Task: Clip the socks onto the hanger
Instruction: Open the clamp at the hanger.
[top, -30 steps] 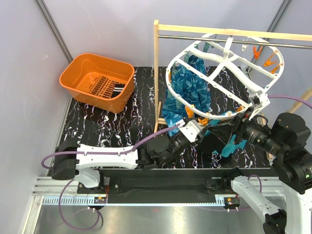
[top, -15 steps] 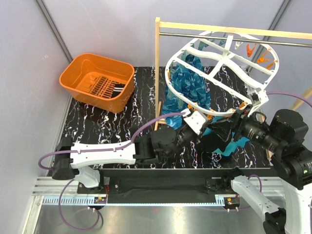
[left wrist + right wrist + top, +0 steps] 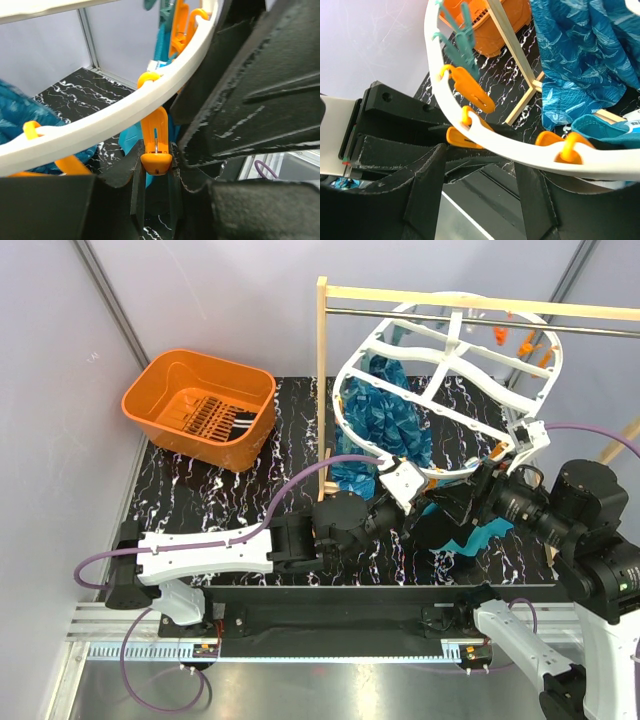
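The socks (image 3: 237, 423) should handle light and limp, so grasp one at the cuff; the left gripper (image 3: 412, 490) pinches an orange clip (image 3: 156, 135) on the hanger (image 3: 100, 124), and the right gripper (image 3: 478, 495) stands wide.

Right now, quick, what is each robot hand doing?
Left gripper: looks closed on an orange clip of the hanger.
Right gripper: open, holding nothing.

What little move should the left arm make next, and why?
Probably open the left gripper to let go of the orange clip: it hangs from the rim of the hanger with its lower end already between the fingers, and looks empty.
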You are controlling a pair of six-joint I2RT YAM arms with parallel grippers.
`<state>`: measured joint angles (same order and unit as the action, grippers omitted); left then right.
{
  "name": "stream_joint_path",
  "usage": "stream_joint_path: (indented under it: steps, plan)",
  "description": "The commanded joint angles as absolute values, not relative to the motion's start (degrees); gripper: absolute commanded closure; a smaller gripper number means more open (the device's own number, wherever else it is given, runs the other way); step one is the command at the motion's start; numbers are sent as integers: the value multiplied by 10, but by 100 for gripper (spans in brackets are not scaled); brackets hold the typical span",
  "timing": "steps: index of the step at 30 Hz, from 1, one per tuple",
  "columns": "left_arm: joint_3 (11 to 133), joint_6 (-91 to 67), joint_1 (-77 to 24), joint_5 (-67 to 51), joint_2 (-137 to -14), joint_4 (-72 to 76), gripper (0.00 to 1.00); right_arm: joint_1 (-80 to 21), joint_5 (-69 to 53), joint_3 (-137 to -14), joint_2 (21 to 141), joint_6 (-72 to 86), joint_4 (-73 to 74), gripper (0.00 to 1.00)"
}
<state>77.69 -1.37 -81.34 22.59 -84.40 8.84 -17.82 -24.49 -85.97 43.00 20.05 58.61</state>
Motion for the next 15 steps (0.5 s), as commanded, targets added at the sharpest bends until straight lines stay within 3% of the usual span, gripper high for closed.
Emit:
stream_joint_path:
  steps: [1,15]
  plan:
    - [791,-14,-824,156,-828,77,100,-177,-239,-878,455,204,520,38]
    - [830,-5,-824,138,-845,54,100,-176,-270,-860,462,207,508,39]
